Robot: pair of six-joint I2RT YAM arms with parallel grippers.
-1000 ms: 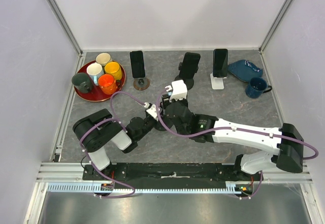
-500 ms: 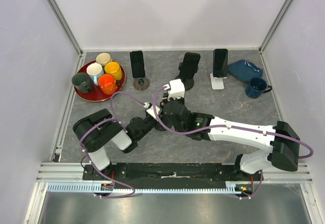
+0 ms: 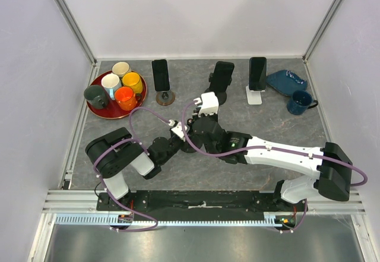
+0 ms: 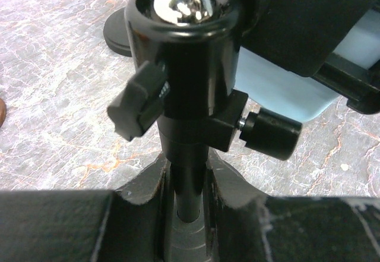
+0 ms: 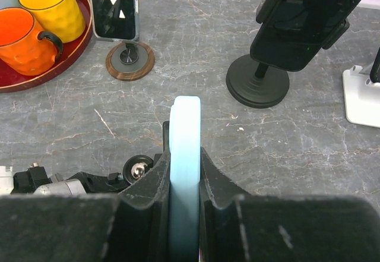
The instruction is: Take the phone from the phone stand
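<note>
We see the left hand (image 4: 189, 198) clenched around the black post of the phone stand (image 4: 181, 66), low down, just beneath its ball joint and side knobs. The phone (image 5: 184, 134), in a pale blue case, is in that stand's cradle, standing on edge. The right hand (image 5: 185, 185) is grasping it, with both fingers pressed against its two faces and its upper edge rising clear between them.

From above, the two arms meet near the middle of the counter (image 3: 267, 128), a little left of centre. Their wrists cover the stand and phone there, so we cannot make out the stand's foot in that view.

Along the far side of the counter three more stands each hold a dark phone upright:
- a round-based stand (image 3: 165, 98) on the left
- a black stand (image 5: 258, 87) in the middle
- a white stand (image 3: 255, 95) on the right

At the far left a red tray (image 3: 101, 112) carries several cups, among them an orange cup (image 5: 24, 39) and a yellow cup (image 5: 53, 6). At the far right a blue dish (image 3: 285, 82) lies just beyond a dark blue mug (image 3: 300, 101).
</note>
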